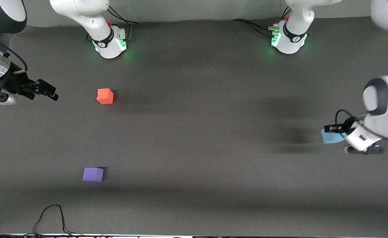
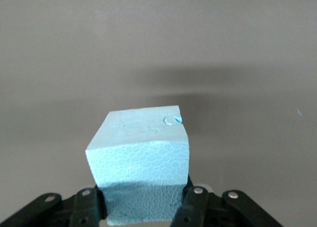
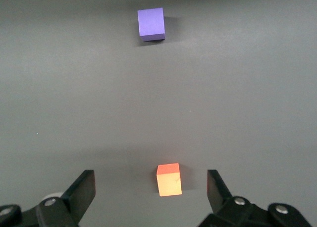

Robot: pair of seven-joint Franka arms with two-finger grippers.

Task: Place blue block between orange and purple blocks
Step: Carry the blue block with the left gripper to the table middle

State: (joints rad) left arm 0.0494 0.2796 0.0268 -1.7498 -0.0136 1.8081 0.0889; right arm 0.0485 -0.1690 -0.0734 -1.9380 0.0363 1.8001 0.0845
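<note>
Pick looks done: left gripper [image 1: 333,131] is clamped on the blue block [image 1: 330,136], fingers [image 2: 194,203] pinching its lower sides, at the left arm's end of the table (can't tell whether it's lifted off the surface yet). Carry and place are left. Orange block [image 1: 105,96] and purple block [image 1: 93,174] sit well apart toward the right arm's end, purple nearer the front camera, gap between them free. Right gripper [image 3: 151,190] waits spread wide above the orange block, holding nothing
</note>
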